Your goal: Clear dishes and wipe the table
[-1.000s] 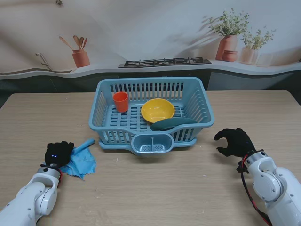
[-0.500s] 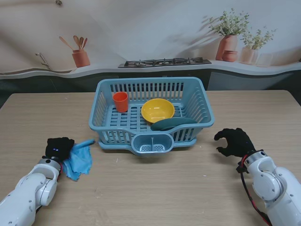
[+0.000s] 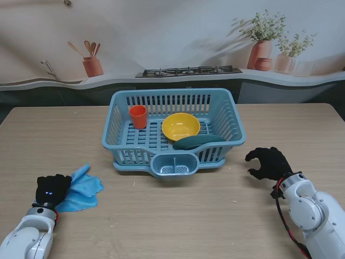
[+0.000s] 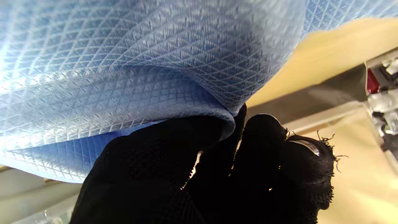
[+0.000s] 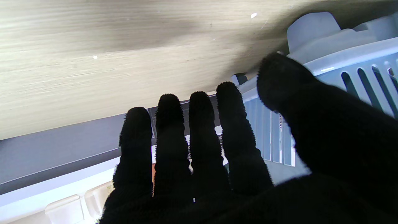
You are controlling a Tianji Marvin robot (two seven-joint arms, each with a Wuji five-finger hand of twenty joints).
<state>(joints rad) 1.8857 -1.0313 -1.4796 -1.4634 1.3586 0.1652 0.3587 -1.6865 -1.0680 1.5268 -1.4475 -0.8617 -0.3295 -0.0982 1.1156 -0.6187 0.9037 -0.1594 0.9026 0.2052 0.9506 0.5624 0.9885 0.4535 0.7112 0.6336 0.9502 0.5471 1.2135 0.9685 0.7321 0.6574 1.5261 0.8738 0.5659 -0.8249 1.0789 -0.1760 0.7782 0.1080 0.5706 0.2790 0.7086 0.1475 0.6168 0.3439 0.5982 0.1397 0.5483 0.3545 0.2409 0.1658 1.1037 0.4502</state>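
Note:
My left hand (image 3: 51, 189) is shut on a blue cloth (image 3: 81, 188) that lies crumpled on the wooden table (image 3: 183, 216), near my left front. In the left wrist view the cloth (image 4: 149, 62) fills most of the picture, pinched by my black fingers (image 4: 224, 161). A blue dish basket (image 3: 232, 116) at the table's middle holds an orange cup (image 3: 138, 116), a yellow bowl (image 3: 180, 126) and a dark green plate (image 3: 198, 142). My right hand (image 3: 269, 163) hovers open to the right of the basket, holding nothing. The right wrist view shows my fingers (image 5: 199, 140) spread beside the basket (image 5: 357, 65).
The basket has a small cutlery cup (image 3: 174, 165) on its near side. Beyond the table runs a counter with a stove (image 3: 188, 70), a utensil pot (image 3: 92, 66) and potted plants (image 3: 262, 46). Small white crumbs (image 3: 134, 184) dot the table.
My left hand has drawn the blue cloth to the left and nearer to me across the table. The right hand has not moved.

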